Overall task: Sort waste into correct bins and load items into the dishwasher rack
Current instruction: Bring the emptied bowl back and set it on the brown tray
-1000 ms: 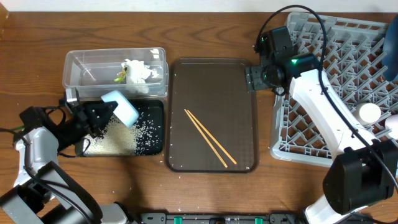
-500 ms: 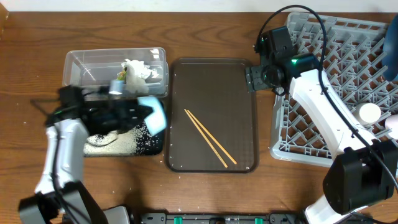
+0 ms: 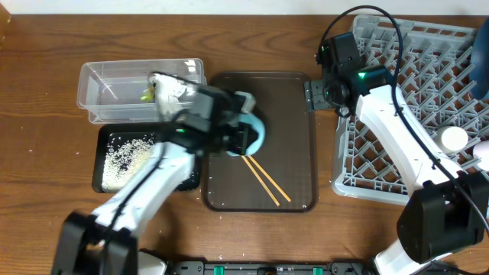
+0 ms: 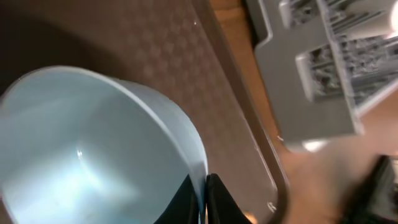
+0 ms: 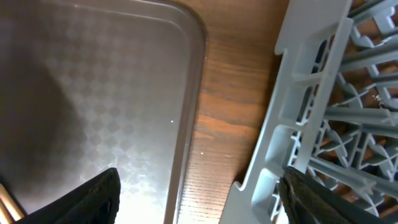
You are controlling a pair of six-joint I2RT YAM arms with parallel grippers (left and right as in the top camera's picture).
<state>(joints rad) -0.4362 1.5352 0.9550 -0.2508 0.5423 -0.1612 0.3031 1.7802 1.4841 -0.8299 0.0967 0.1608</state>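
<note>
My left gripper [image 4: 204, 202] is shut on the rim of the pale blue-white bowl [image 4: 93, 155] and holds it over the brown serving tray [image 3: 286, 92]; in the overhead view the bowl [image 3: 252, 131] is near the tray's left side, above the wooden chopsticks [image 3: 260, 169]. The bowl looks empty. White rice grains [image 3: 126, 156] lie in the black tray [image 3: 183, 179]. The clear tub [image 3: 114, 95] holds crumpled tissue [image 3: 172, 88] and a yellow-green wrapper [image 3: 145, 95]. My right gripper [image 5: 199, 199] is open and empty between the serving tray and the grey rack [image 3: 428, 84].
A white cup [image 3: 454, 138] stands in the rack at the right, another pale object [image 3: 483, 153] at the frame edge beside it. The rack's corner [image 5: 298, 124] is close to my right fingers.
My left arm has swung right with the bowl, from over the black tray to over the brown serving tray. The rice now lies in the black tray. The right arm has not moved.
</note>
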